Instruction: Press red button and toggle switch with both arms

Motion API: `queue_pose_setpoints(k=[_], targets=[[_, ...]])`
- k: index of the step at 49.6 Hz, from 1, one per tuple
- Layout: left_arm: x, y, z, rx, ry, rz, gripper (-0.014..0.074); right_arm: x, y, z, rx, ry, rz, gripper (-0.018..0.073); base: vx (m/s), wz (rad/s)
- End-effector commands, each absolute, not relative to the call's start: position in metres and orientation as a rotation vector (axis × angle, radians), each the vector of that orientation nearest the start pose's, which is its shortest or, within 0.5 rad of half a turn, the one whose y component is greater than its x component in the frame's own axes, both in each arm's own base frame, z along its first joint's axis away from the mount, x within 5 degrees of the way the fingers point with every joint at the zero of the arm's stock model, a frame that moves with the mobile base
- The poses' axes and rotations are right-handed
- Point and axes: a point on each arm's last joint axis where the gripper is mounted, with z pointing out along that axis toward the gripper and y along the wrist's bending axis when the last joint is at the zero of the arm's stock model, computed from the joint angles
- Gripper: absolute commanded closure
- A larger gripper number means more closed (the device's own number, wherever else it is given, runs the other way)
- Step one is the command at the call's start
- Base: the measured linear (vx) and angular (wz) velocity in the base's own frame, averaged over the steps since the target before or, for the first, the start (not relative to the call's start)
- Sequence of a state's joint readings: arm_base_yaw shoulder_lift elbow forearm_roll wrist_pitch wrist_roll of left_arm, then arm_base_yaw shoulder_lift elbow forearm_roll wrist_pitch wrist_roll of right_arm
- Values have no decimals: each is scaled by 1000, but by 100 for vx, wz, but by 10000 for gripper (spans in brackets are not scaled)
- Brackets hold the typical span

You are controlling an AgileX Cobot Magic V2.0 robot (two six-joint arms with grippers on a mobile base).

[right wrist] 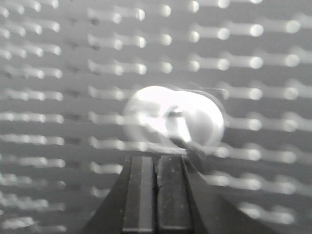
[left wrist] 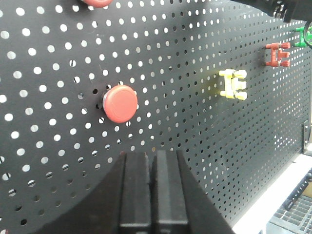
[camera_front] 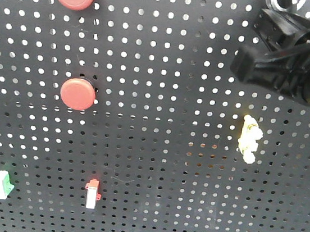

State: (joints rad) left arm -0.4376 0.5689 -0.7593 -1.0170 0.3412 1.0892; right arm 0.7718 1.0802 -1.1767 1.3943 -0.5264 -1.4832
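Silver-ringed toggle switch (right wrist: 178, 122), blurred, just above right pincer (right wrist: 156, 158), closed, empty; red button (left wrist: 120, 103) above left pincer (left wrist: 151, 156), likewise closed.

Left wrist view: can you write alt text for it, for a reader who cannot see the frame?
The left gripper, jaws shut, points at a black pegboard, with a round red button above and slightly left of its tips, a gap showing between them. Further right on the board sit a pale yellow switch and a small red switch.
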Motion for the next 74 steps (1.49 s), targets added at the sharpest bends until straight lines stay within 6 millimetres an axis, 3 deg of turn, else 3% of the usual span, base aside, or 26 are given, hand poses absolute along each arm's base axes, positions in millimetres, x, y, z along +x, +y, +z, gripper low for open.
queue_pose_setpoints(k=[1,16,21,29,40,48,59,74], targets=[[85,-66,415,567,1341,-498,594,183,101,496,-47,1284,109,562,0,0],[83,-66,413,572,1344,-500,594,166,83,500,-35,1336,116,562,0,0],[83,-65,399,574,1374,-499,594,154,71,496,-49,1379,88,562,0,0],[78,-61,360,566,1436,-488,594,132,50,459,-169,1442,-16,562,0,0],[56,-50,296,515,1511,-549,594,88,8,381,-191,1466,-34,562,0,0],[50,-45,272,485,1506,-528,594,63,-16,344,-157,1424,-10,562,0,0],[50,-47,265,511,1534,-543,594,45,-33,323,-105,1359,29,562,0,0],[49,-48,263,531,1542,-557,594,40,-38,321,-86,1333,46,562,0,0]])
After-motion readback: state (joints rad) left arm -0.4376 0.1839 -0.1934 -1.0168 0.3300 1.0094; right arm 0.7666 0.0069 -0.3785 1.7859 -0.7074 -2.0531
